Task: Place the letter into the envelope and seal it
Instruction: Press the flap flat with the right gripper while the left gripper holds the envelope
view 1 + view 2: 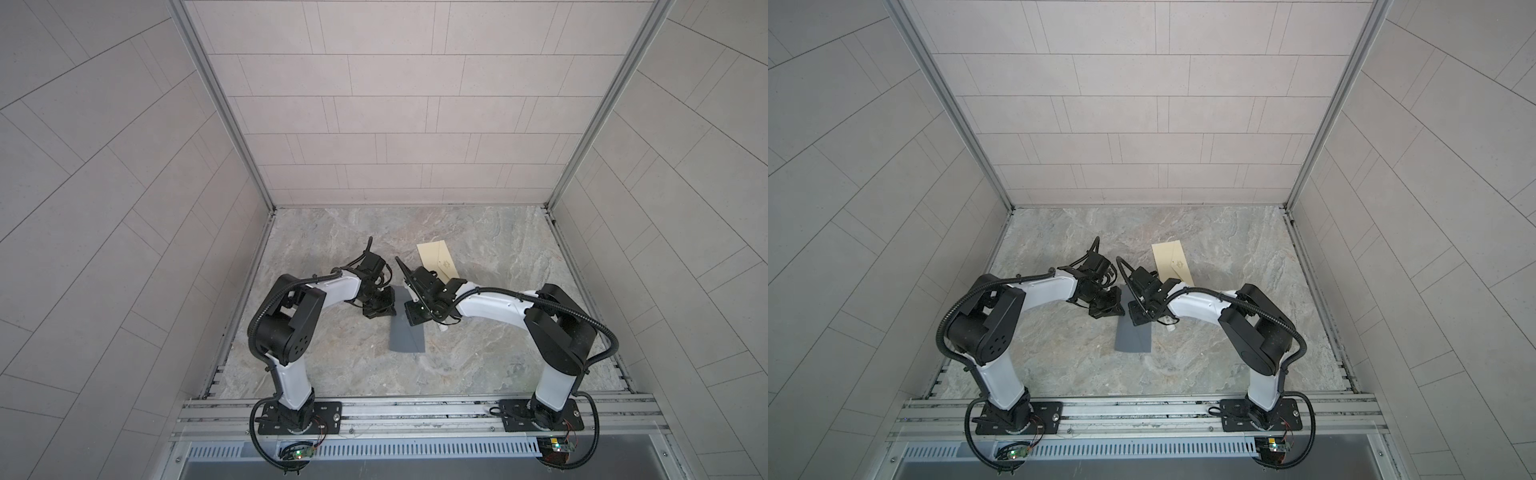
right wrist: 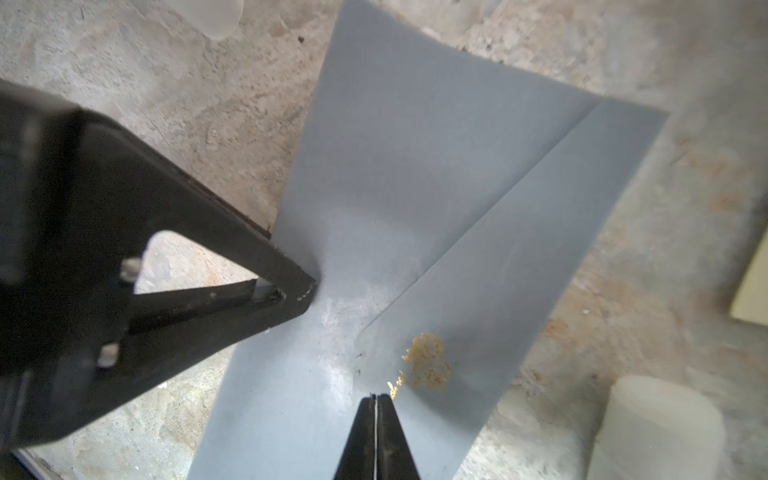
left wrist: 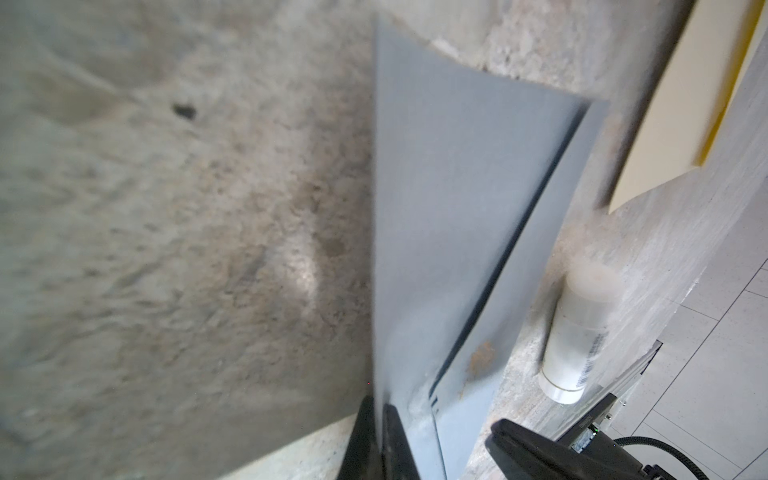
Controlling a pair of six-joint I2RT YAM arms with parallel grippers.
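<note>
**Grey paper envelope (image 1: pixel 408 332) held by one long side**

It sits mid-table on the marbled stone tabletop (image 1: pixel 519 340), between the two arms, its sheet bowed rather than flat. The left gripper (image 3: pixel 376 415) is clamped tight on the envelope's left long edge, about midway along. The right gripper (image 2: pixel 376 405) is closed over the middle of the envelope, with nothing between its jaws. A cream rectangular letter (image 1: pixel 438 259) lies flat farther back, outside the envelope. A white plastic cylinder (image 3: pixel 577 332) lies just beside the envelope.
</note>
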